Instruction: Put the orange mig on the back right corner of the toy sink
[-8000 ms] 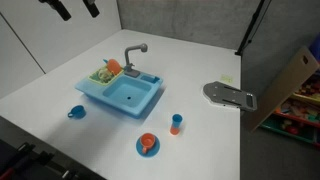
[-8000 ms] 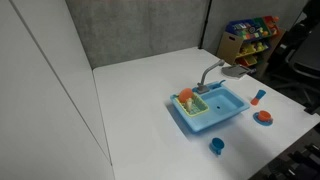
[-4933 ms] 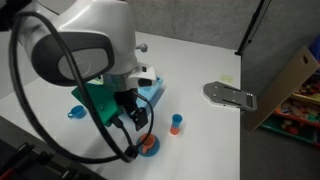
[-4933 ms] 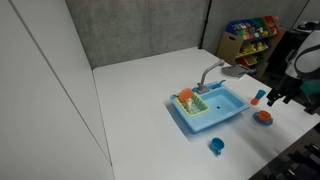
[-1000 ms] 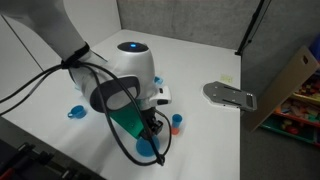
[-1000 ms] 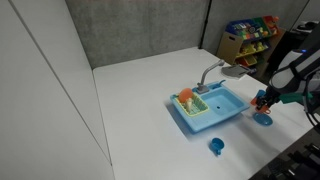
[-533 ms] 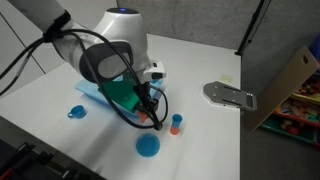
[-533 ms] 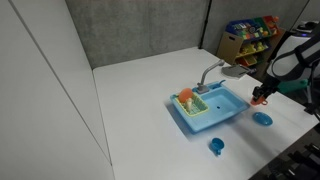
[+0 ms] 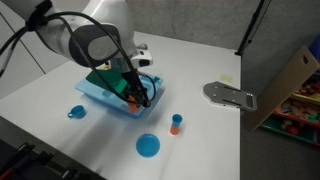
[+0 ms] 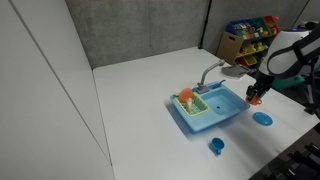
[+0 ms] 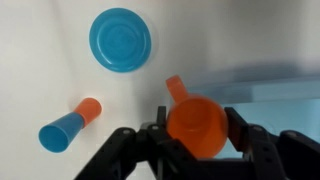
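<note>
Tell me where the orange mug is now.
In the wrist view, the orange mug is held in the end effector at lower centre, below the blue saucer, with the toy sink to its upper right.

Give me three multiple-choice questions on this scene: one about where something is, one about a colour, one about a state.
1. Where is the blue saucer? A in the sink basin; B on the table; C in the dish rack.
2. What colour is the held mug? A green; B white; C orange.
3. How is the gripper? A open and empty; B shut on the mug; C lying flat on the saucer.

Answers: B, the saucer lies on bare white tabletop; C, the mug shows orange in the wrist view; B, both fingers clasp the mug's sides.
</note>
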### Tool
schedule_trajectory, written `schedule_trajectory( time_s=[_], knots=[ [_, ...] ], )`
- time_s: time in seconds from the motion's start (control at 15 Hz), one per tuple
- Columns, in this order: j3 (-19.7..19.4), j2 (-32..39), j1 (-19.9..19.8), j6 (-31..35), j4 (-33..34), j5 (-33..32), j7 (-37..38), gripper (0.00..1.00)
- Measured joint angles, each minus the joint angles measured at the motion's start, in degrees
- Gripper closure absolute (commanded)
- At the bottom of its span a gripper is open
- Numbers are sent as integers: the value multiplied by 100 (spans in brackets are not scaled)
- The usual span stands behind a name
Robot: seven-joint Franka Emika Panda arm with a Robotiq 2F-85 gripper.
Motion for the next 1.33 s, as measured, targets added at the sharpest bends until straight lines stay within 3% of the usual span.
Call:
schedule_trajectory(
  time_s=[0.6,1.33],
  knots=[
    [126,33,363,-243,6,-136,235,66],
    [-48,384,374,-249,343,-226,660,66]
  ],
)
